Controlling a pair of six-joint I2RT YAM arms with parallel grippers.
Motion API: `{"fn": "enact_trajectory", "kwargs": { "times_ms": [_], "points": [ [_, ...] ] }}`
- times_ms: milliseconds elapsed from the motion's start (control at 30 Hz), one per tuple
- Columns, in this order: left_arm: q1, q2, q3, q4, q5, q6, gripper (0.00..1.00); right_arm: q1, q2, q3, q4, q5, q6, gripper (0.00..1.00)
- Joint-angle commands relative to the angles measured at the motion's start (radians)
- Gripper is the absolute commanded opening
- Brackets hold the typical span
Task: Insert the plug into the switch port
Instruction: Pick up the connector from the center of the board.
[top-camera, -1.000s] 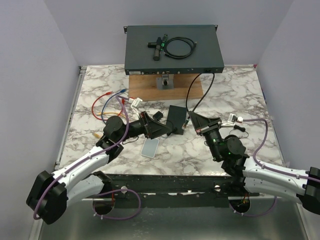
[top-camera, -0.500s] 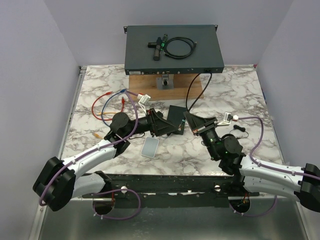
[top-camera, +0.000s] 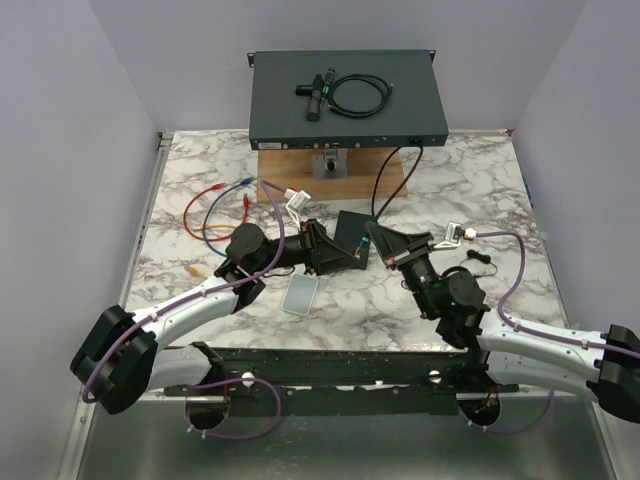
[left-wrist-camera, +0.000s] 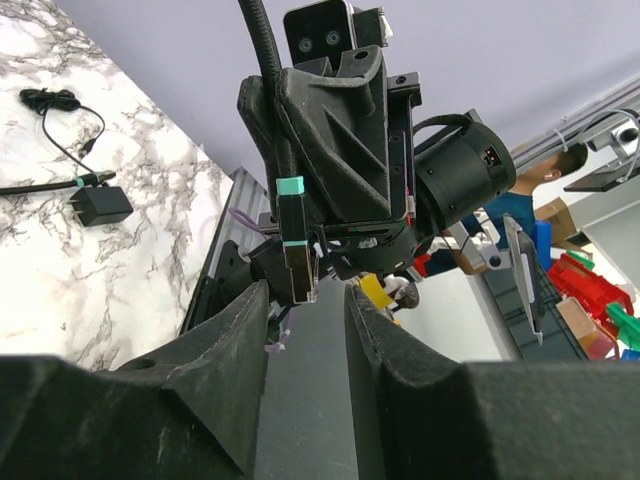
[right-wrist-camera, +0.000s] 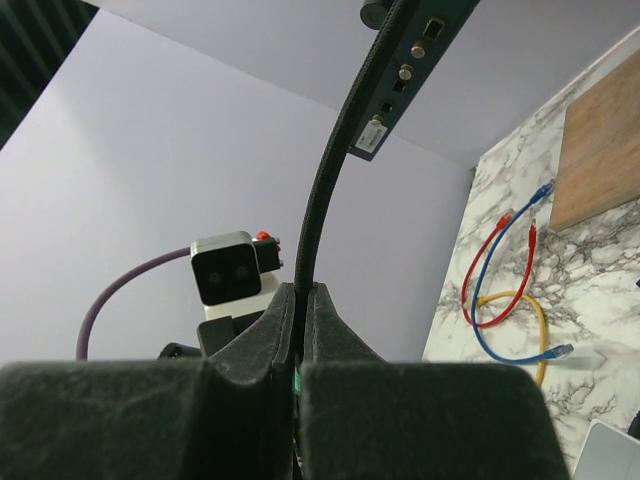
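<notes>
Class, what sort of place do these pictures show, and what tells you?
Probably a robotics lab bench: a dark metal network switch on a wooden block, red, blue and yellow patch cables, and a marble-patterned table walled by plain lilac panels.

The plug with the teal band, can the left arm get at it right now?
Probably yes. The left gripper is open, and the plug, hanging from the cable held in the right gripper, sits right at the gap between its fingers with nothing between.

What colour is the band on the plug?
Teal band on the plug; clearest in left wrist view.
</notes>
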Motion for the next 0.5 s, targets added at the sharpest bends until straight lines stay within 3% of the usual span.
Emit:
{"fn": "enact_trajectory", "kwargs": {
  "times_ms": [0,267,467],
  "points": [
    [-0.009,0.004,0.032,0.039,0.028,0.011,0.34,0.002,0.01,0.033,0.047,-0.028,0.015,0.01],
    [-0.01,0.011,0.037,0.039,0.029,0.011,0.3,0.003,0.013,0.034,0.044,-0.04,0.015,0.01],
    [-0.01,0.013,0.04,0.034,0.034,0.014,0.16,0.003,0.019,0.039,0.043,-0.046,0.012,0.01]
  ]
}}
